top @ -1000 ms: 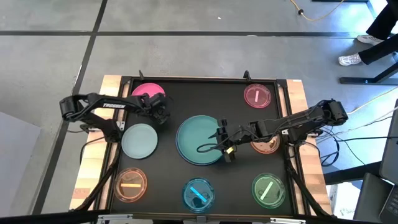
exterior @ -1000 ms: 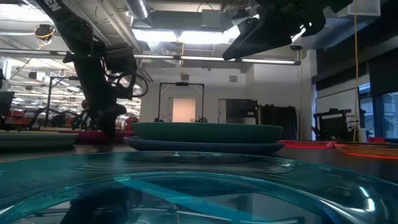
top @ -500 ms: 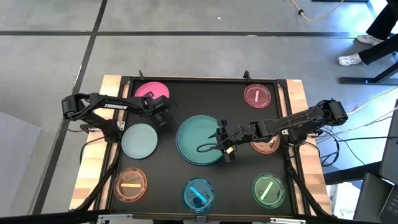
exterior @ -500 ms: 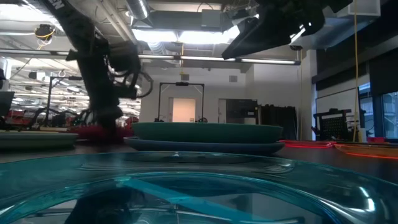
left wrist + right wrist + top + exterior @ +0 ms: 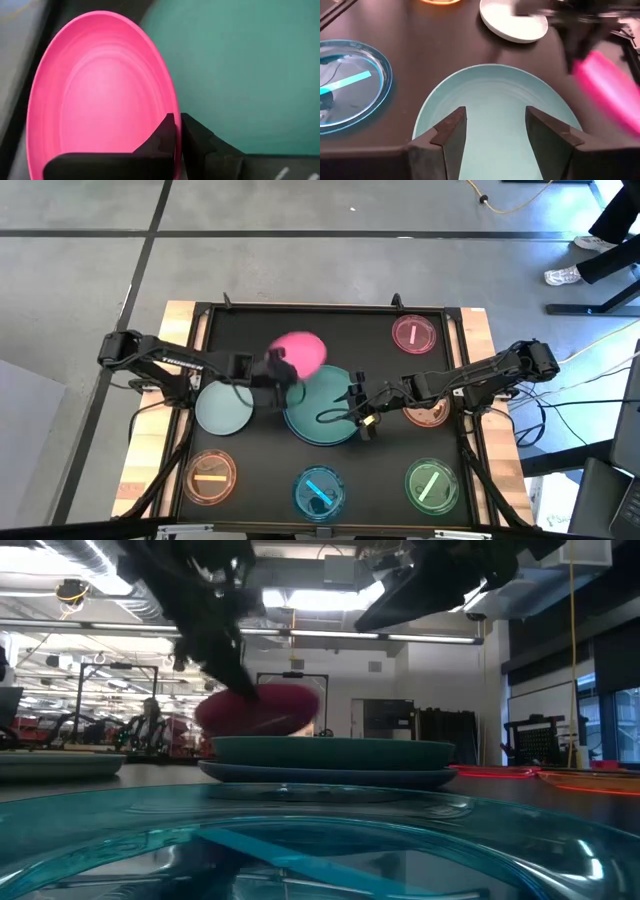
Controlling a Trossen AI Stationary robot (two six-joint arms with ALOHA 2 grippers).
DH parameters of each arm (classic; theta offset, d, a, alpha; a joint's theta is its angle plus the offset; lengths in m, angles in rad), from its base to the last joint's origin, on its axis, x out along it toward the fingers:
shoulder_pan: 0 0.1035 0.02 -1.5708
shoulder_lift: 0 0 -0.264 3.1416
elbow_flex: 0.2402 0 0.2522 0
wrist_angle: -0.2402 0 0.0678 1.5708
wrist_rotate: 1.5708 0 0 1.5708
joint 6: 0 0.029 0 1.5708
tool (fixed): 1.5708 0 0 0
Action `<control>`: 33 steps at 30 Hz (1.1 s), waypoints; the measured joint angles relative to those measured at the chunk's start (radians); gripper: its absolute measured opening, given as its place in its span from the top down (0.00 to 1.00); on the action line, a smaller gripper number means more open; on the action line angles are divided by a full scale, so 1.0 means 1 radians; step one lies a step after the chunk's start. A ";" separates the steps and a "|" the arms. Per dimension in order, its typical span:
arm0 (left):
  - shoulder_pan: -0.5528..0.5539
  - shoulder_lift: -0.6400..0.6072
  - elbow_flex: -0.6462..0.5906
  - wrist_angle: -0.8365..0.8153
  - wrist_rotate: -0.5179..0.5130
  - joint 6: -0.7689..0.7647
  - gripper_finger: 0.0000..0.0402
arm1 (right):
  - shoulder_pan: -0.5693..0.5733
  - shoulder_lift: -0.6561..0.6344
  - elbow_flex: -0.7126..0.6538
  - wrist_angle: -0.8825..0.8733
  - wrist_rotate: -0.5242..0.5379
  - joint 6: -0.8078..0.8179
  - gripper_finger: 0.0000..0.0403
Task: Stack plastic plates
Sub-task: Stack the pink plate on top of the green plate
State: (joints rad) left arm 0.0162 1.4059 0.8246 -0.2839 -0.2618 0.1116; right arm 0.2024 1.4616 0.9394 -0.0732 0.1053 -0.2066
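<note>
Left pincer [image 5: 272, 368] grips the pink plate [image 5: 299, 350] by its rim, airborne at the teal plate's [image 5: 325, 408] ten o'clock; right pincer [image 5: 490, 131] hovers open above the teal; stacking looks barely begun, since small plates [image 5: 318, 491] lie scattered around the worktop [image 5: 340, 325].

Dark jointed arms, white lettering
</note>
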 joint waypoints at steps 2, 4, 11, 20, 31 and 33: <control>-0.045 0.000 0.003 0.047 0.095 0.061 0.98 | 0.000 0.000 0.000 0.002 0.000 0.000 0.52; -0.082 0.000 0.003 0.107 0.198 0.124 0.98 | 0.000 0.000 0.000 0.002 0.000 0.000 0.52; -0.138 0.009 0.004 0.213 0.364 0.154 0.97 | 0.000 0.000 0.000 0.003 0.000 0.007 0.52; -0.142 0.095 0.004 0.296 0.315 0.103 0.80 | 0.000 0.000 0.000 0.001 0.000 0.019 0.52; -0.169 -0.036 0.054 0.024 0.111 -0.069 0.71 | 0.000 0.000 0.000 -0.006 0.000 0.021 0.52; -0.181 -0.050 0.054 -0.048 0.055 -0.171 0.71 | 0.000 0.000 0.000 -0.005 0.000 0.023 0.52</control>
State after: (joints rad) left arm -0.1645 1.3559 0.8789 -0.3319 -0.2073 -0.0590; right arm 0.2024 1.4620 0.9390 -0.0785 0.1052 -0.1841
